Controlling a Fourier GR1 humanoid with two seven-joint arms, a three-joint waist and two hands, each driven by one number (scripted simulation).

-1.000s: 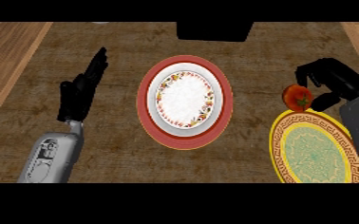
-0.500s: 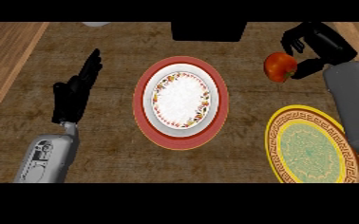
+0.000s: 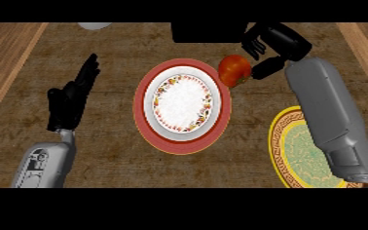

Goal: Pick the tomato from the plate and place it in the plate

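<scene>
The right hand (image 3: 279, 41) grasps the tomato (image 3: 234, 70) at the red plate's (image 3: 141, 114) right rim. The plate's middle lies just to its left.

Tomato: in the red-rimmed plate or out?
Out. The right hand pinches the tomato at the red-rimmed plate's upper right rim, not on its white centre.

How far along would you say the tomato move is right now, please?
Done: the round red tomato is off the yellow patterned plate. In hand: the black right hand holds it over the upper right rim of the red-rimmed white plate. Left: set it on that plate's middle and let go. The left hand rests open at the left.
</scene>
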